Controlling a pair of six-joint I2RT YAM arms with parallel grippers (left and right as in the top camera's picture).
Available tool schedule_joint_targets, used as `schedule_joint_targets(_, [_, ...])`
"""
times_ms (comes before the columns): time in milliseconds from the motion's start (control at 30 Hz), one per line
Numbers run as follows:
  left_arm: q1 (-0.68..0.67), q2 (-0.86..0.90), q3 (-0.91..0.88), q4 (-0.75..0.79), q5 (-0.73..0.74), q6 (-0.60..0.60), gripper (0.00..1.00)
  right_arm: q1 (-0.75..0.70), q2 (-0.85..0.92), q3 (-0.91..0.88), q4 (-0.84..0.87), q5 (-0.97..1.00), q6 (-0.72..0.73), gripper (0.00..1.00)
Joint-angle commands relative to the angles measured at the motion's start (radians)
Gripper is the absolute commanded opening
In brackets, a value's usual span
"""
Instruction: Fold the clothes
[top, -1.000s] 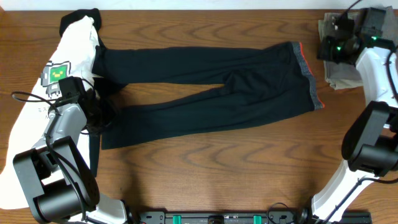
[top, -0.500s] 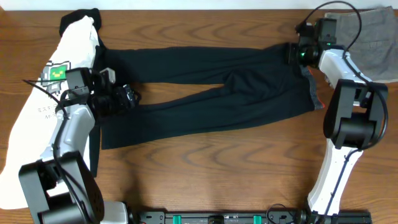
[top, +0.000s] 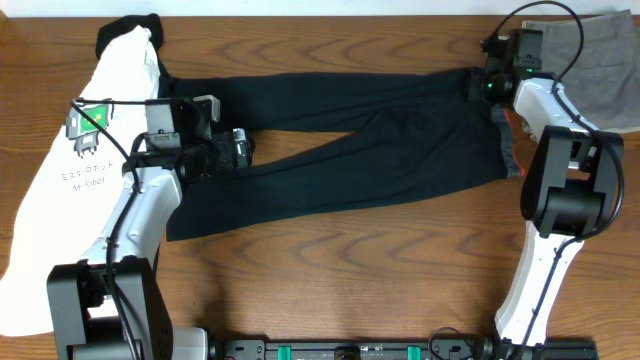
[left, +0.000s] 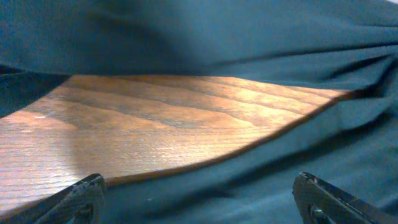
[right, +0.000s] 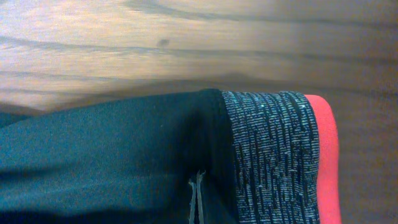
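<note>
Tools: two, the left tool (top: 232, 150) and the right tool (top: 484, 85)
Black trousers (top: 380, 150): one pair with two legs, lying under both tools
White T-shirt (top: 60, 210): one, near the left tool
Grey folded garment (top: 600, 60): one, near the right tool
Table (top: 350, 270): one, beneath both tools

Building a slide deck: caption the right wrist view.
Soft black trousers, grey waistband edged in coral red, lying on the brown wooden table.
</note>
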Motion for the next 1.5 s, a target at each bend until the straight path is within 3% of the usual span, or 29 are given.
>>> schedule_joint_targets(0, [-0.005,-0.009,0.011,0.016,-0.077,0.013,0.99,-0.065,0.059,-0.022,-0.049,0.127,0.057,0.01])
schedule_joint_targets(200, [-0.005,-0.009,0.011,0.055,-0.105,0.013,0.98,-0.082,0.059,0.021,-0.132,0.16,0.09,0.01])
schedule_joint_targets(433, [-0.005,-0.009,0.011,0.101,-0.111,0.043,0.98,-0.076,0.059,0.203,-0.316,0.138,0.043,0.04])
schedule_joint_targets(500, [-0.005,-0.008,0.019,0.115,-0.111,0.043,0.98,-0.069,0.059,0.269,-0.382,0.094,0.005,0.12])
schedule_joint_targets(633, [-0.005,0.004,0.119,0.043,-0.118,0.042,0.98,-0.052,0.059,0.44,-0.557,0.031,-0.037,0.41])
schedule_joint_targets(867, [-0.007,0.174,0.549,-0.304,-0.224,0.061,0.98,0.0,0.059,0.742,-0.863,-0.024,-0.116,0.62])
schedule_joint_targets(1200, [-0.007,0.581,1.106,-0.488,-0.247,0.069,0.98,0.043,0.072,0.803,-0.857,-0.02,-0.14,0.63])
schedule_joint_targets(1467, [-0.007,0.813,1.226,-0.445,-0.394,0.069,0.98,0.042,0.072,0.803,-0.893,0.003,-0.152,0.63])
